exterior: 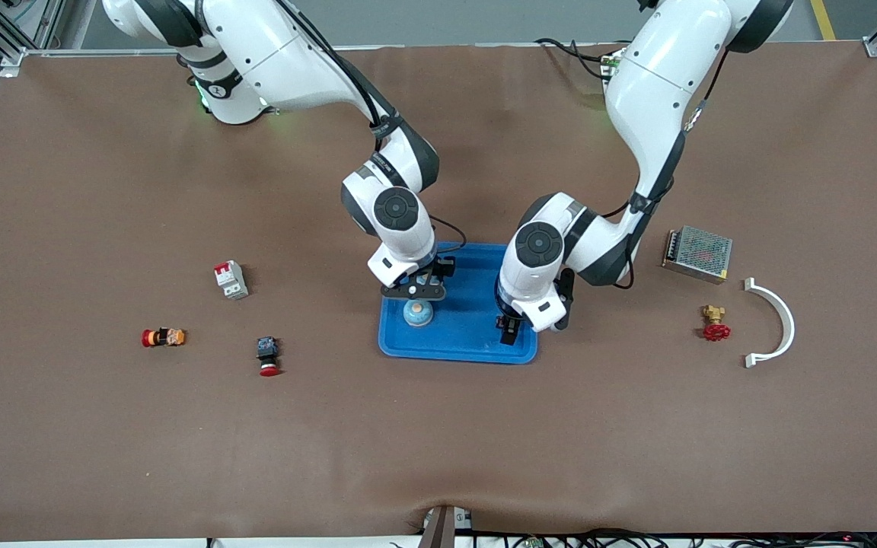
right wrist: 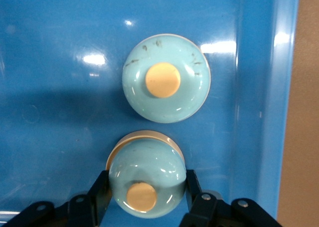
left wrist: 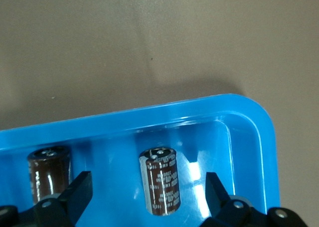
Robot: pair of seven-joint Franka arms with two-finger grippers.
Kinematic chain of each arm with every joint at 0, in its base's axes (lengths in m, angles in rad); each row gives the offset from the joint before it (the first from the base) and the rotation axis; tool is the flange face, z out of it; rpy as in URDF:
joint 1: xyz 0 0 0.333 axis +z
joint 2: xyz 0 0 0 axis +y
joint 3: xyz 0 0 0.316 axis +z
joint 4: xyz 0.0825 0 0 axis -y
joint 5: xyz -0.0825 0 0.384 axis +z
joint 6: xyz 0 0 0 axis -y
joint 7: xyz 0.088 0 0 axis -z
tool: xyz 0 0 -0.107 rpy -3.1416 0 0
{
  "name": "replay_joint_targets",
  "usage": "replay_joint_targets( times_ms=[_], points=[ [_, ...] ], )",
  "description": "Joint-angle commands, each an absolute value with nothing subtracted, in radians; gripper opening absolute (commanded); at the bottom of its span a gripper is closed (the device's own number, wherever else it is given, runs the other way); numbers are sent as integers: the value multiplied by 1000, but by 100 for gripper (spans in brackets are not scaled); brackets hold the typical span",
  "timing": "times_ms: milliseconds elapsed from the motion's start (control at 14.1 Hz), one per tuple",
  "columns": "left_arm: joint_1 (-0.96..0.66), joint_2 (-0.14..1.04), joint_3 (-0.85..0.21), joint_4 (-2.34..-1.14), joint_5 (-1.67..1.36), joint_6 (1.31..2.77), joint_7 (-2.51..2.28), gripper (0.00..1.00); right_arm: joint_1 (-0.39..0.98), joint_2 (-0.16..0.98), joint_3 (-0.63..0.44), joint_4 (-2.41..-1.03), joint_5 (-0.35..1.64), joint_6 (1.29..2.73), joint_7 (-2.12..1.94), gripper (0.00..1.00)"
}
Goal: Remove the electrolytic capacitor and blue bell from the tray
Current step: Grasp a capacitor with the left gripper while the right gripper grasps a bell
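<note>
Blue tray: shallow glossy plastic tray [exterior: 469,335] at mid-table, raised rim, rounded corners. Stiff and slick, so small parts could skid on its floor; probably light enough to shift if a finger drags against the rim.

Right gripper: right gripper [right wrist: 144,197] is low in the tray at the end toward the right arm, fingers clamped on the dome of a pale blue bell [right wrist: 145,179].

Left gripper: left gripper [left wrist: 149,197] hangs over the tray's corner toward the left arm, fingers spread wide and holding nothing; a part lying on its side sits in line with the gap between them.

Bells: the wrist view shows two alike, a second bell [right wrist: 166,78] lying free on the tray floor just beside the held one. Rigid smooth rounded domes with a cream button on top; likely slippery, so the grip is safest low across the widest part, not near the crown.

Capacitor: dark brown electrolytic capacitor [left wrist: 161,179] lies on its side near the rim; a second capacitor [left wrist: 48,172] lies beside it. Hard, light cylinder with a shiny sleeve, apt to roll; best taken across the body at mid-length.
</note>
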State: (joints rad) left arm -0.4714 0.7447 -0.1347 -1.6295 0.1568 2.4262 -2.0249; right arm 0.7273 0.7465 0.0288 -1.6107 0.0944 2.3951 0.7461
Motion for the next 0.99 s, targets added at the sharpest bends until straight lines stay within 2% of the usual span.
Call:
replay_joint_targets(
  times_ms=[0,142,354,425,495,566,637,920],
  points=[
    [-482,764,-127,-1605,189,2445,-2049,100,726,741,26,-1595,81,2382,756,42],
    [-482,767,-127,-1605,193,2445,-2049,100,726,721,28,-1589,84,2349,756,43],
    [-482,769,-127,-1605,193,2445,-2049,100,704,689,26,-1537,89,2219,749,42],
    [-482,769,-127,-1605,193,2445,-2049,81,683,669,26,-1526,90,2174,741,42],
    [-482,769,-127,-1605,193,2445,-2049,51,661,645,28,-1519,92,2128,727,43],
    [-482,767,-127,-1606,198,2445,-2046,5,644,618,28,-1510,94,2078,700,43],
    [-480,765,-129,-1606,215,2445,-2034,0,625,595,28,-1503,95,2030,666,43],
    [-482,769,-130,-1606,253,2445,-2036,0,522,509,29,-1496,97,1889,497,43]
  ],
)
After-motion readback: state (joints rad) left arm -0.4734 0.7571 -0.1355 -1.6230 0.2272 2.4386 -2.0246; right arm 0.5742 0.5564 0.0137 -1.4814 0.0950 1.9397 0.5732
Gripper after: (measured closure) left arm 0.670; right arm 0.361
